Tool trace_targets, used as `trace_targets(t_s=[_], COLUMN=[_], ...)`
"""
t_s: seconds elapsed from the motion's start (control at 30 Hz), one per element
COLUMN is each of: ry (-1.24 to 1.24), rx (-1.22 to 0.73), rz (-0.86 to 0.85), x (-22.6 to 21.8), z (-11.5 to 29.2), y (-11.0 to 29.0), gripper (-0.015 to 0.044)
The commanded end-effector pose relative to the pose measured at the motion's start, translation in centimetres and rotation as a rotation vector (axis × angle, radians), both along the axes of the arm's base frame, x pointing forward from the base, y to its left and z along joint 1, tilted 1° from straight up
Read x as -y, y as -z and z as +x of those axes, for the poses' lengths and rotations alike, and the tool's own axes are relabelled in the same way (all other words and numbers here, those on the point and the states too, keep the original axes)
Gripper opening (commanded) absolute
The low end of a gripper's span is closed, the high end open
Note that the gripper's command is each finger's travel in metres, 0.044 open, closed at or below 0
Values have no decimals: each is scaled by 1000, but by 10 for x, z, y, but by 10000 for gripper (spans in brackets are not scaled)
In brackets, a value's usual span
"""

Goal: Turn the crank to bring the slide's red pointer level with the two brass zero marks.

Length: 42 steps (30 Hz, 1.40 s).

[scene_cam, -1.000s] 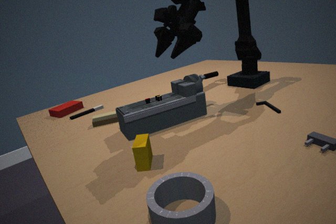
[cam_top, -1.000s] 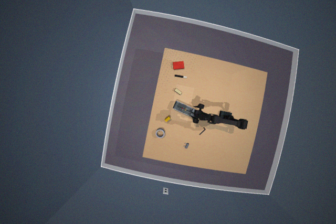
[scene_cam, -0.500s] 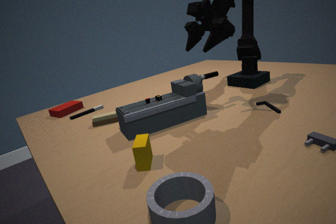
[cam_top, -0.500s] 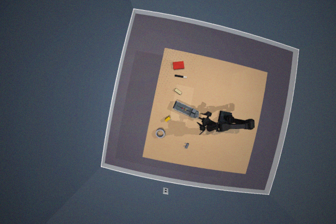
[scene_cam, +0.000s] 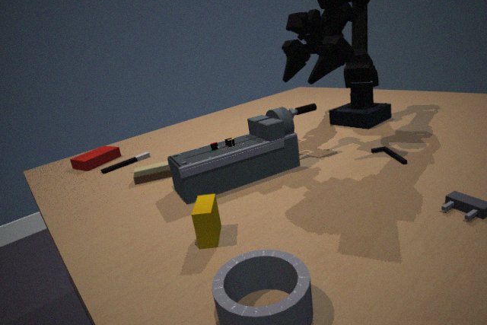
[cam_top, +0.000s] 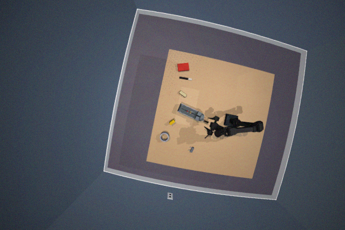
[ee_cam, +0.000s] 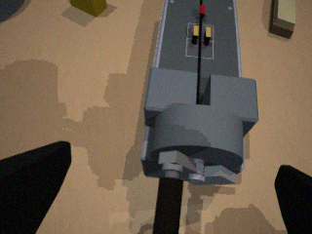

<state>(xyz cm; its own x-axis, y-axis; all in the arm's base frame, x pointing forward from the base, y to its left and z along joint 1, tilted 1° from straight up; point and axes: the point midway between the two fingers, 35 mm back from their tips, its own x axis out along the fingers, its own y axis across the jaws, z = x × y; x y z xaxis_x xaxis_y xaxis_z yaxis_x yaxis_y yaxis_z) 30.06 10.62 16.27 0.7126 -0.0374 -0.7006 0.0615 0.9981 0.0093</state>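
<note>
Gripper (ee_cam: 166, 205) open above crank handle (ee_cam: 167, 216)

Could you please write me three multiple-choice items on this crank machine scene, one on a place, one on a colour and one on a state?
1. Where does the crank handle sit on the machine?
A. At the end nearest the arm's base
B. At the end nearest the yellow block
C. On top, in the middle

2. What colour is the block standing upright between the machine and the grey ring?
A. Red
B. Yellow
C. Green

3. How does the claw stand?
A. Shut on the handle
B. Shut on nothing
C. Open, holding nothing

Answers:
1 A: in the exterior view the handle sticks out toward the arm's base.
2 B: the upright block is yellow; the red block lies flat farther off.
3 C: in the wrist view the fingers stand wide on either side of the handle, not touching it.
</note>
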Motion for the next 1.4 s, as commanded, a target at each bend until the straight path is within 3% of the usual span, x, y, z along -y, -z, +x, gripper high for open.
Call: trace_targets(t_s=[0.0, 1.37], ry=[8, 8], rx=[0, -1], rz=[-3, -3], x=[1, 1], z=[-1, 0], y=[18, 83], gripper=[440, 440])
